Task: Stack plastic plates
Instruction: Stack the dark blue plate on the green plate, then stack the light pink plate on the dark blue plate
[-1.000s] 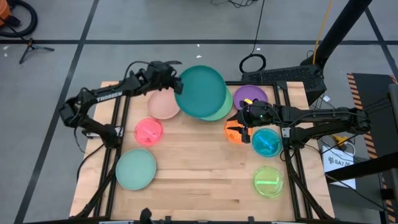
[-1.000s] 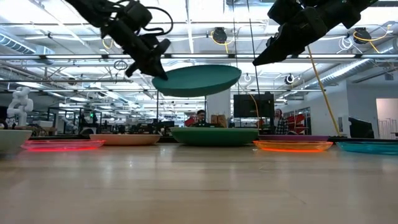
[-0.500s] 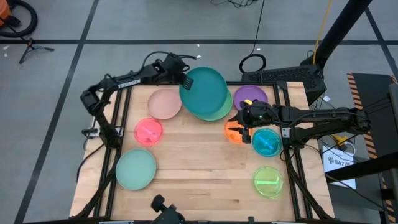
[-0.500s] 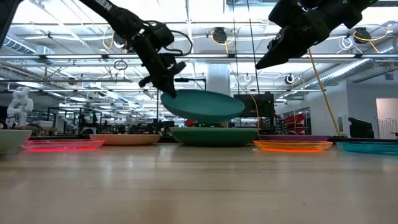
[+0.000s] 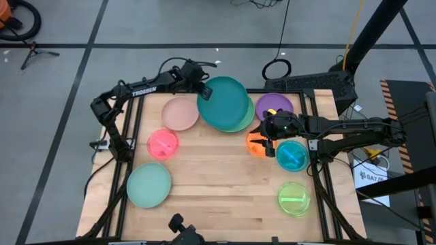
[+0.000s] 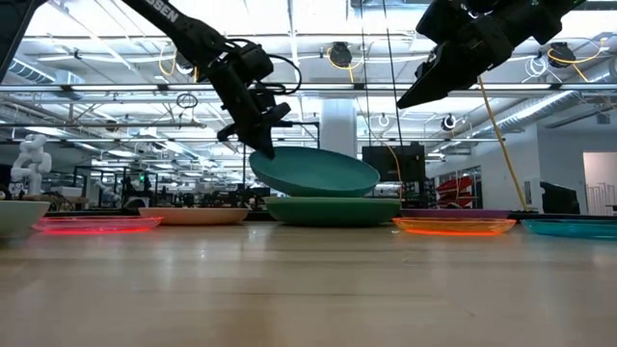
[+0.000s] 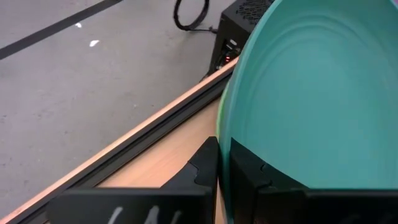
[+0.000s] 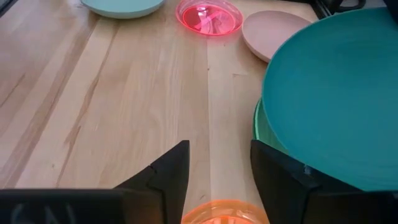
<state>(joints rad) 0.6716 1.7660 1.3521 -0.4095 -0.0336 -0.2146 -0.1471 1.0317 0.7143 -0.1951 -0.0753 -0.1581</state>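
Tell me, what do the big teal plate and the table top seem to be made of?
The teal plate, held by the left gripper, looks like glossy opaque plastic: smooth, with soft reflections. The table top looks like pale wood; grain and plank seams show.

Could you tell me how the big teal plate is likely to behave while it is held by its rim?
The teal plate probably stays stiff: pinched at one edge by the left gripper, it shows no sag. It looks glossy, so it may slip. It hangs tilted over the green plate.
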